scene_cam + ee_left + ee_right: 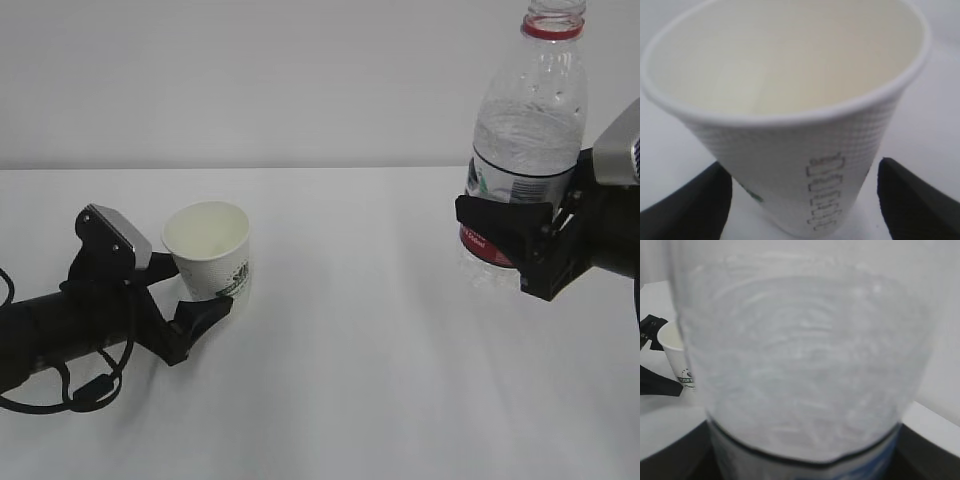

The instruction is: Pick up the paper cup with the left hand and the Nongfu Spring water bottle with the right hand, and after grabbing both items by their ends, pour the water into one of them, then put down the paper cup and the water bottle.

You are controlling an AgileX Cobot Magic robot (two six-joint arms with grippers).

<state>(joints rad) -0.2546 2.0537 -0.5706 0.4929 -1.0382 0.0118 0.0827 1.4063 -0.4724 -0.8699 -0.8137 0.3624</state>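
Note:
The white paper cup (212, 250) with a green logo stands on the table at the left, and its cream inside looks empty (790, 60). My left gripper (200, 284) is open around its lower part. Both black fingers (690, 210) stand clear of the cup's wall. My right gripper (515, 228) is shut on the Nongfu Spring water bottle (528, 120) at its label. The bottle is upright at the right, uncapped, and its base seems to be off the table. Water (525, 145) fills it to about the shoulder. The bottle (800, 355) fills the right wrist view, where the cup (676, 357) shows far left.
A white table (350, 350) runs from the front edge to a plain white wall behind. Cables (60, 395) loop under the left arm at the lower left. A wide stretch of bare table lies between the two arms.

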